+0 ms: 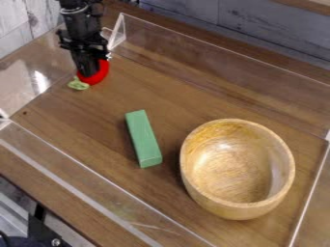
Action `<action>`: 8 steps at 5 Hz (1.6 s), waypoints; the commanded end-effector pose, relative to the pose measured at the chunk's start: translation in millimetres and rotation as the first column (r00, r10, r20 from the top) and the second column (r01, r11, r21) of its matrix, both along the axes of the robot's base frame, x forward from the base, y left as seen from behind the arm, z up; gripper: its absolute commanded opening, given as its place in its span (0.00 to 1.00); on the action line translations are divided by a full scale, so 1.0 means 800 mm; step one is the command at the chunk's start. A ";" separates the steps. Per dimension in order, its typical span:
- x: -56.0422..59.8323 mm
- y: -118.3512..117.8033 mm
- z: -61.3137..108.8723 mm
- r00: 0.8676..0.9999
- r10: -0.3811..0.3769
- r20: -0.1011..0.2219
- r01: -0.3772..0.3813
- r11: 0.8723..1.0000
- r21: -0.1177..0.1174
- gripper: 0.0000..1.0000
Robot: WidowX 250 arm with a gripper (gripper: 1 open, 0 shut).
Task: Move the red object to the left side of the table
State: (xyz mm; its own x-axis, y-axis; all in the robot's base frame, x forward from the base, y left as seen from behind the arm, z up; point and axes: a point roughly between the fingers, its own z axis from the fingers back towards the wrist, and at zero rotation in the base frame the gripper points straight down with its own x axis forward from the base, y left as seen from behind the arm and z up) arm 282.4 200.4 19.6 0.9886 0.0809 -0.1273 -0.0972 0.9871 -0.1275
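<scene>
The red object [95,70] is a small bright red toy fruit at the far left of the dark wood-grain table [206,96]. A light green leafy bit [79,85] shows just below and left of it. My gripper [87,66] points straight down from above, its black fingers shut on the red object, which rests at table level. The fingers hide the fruit's upper part.
A green rectangular block [143,137] lies near the table's middle. A round light wooden bowl [237,168] stands at the front right. Low clear plastic walls [77,174] edge the table, and one wall runs close behind the gripper.
</scene>
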 end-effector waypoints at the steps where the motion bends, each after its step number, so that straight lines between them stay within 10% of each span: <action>1: -0.032 0.009 -0.025 0.994 0.068 -0.089 -0.073 0.996 -0.047 0.00; 8: -0.066 -0.004 -0.028 0.966 0.098 -0.239 -0.132 0.983 -0.130 0.00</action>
